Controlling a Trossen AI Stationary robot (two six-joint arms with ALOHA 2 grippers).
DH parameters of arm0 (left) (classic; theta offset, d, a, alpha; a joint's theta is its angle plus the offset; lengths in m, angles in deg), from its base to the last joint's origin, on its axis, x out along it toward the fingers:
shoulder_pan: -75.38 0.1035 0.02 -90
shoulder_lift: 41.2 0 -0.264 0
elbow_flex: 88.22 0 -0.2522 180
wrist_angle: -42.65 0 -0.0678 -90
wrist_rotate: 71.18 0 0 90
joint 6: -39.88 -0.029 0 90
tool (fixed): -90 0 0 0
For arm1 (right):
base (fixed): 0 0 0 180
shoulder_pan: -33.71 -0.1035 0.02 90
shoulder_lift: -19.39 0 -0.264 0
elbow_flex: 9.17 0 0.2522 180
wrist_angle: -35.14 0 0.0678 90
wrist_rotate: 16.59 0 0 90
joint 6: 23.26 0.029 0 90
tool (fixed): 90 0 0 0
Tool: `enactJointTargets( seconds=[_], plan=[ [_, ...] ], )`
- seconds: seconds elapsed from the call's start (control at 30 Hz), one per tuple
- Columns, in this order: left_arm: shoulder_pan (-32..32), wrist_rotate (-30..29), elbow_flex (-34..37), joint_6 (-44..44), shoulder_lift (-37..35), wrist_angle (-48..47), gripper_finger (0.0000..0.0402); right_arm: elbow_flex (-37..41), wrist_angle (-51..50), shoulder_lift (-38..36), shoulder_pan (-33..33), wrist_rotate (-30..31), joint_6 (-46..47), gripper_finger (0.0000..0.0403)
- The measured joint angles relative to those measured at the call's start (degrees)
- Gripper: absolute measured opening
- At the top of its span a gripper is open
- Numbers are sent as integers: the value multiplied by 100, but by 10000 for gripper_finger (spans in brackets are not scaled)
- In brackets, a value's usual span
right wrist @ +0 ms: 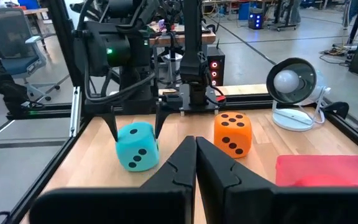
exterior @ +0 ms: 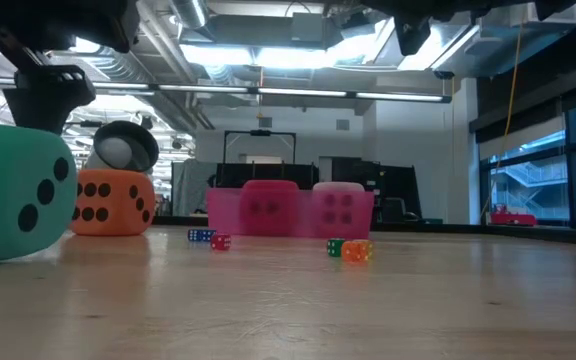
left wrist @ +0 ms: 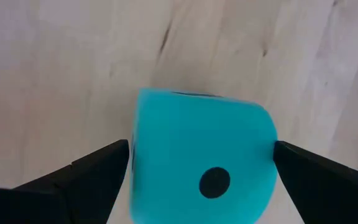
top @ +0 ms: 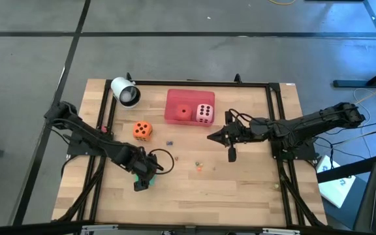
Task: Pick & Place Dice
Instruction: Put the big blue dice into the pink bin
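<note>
The teal-green die [left wrist: 204, 155] rests on the wooden table, near its front left. My left gripper [left wrist: 202, 149] points down over it, open, with one finger on each side of the die [right wrist: 137, 146] and no plain touch. The orange die [top: 142, 130] sits on the table farther back. The red die [top: 183, 111] and the pale pink die [top: 205, 112] sit in the pink tray [top: 175, 98]. My right gripper [top: 209, 137] hovers shut at the table's middle, pointing toward the left arm and holding nothing.
A white round lamp-like device [top: 125, 91] stands at the far left corner. Tiny coloured dice [top: 199, 168] lie scattered on the bare wood between the grippers. A black frame [top: 279, 117] runs around the table. There is free room along the near edge.
</note>
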Motion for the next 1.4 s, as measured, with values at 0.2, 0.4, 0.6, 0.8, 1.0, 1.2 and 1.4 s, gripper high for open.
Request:
enactJointTargets(
  seconds=[0.2, 0.4, 0.6, 0.8, 1.0, 1.2, 1.4],
  plan=[
    [18, 288, 1, -23, 118, 248, 400, 0, -115, 0, -60, 4, -4, 11],
    [68, 879, -159, -131, -181, 415, 400, 0, -123, 0, -58, 126, -20, 11],
    [-21, 928, -385, -135, -212, 278, 400, 0, -145, 0, -58, 153, -46, 11],
    [-127, 695, -382, -140, 26, -309, 400, 0, -145, 0, -58, 153, -44, 11],
    [-151, 723, -382, -211, 365, -235, 400, 0, -145, 0, -58, 155, -19, 11],
    [-151, 727, -394, 38, 597, -212, 400, 0, -148, 0, -58, 153, -15, 11],
    [-151, 673, -396, 93, 691, -206, 400, 0, -156, 0, -58, 153, -3, 11]
  ],
)
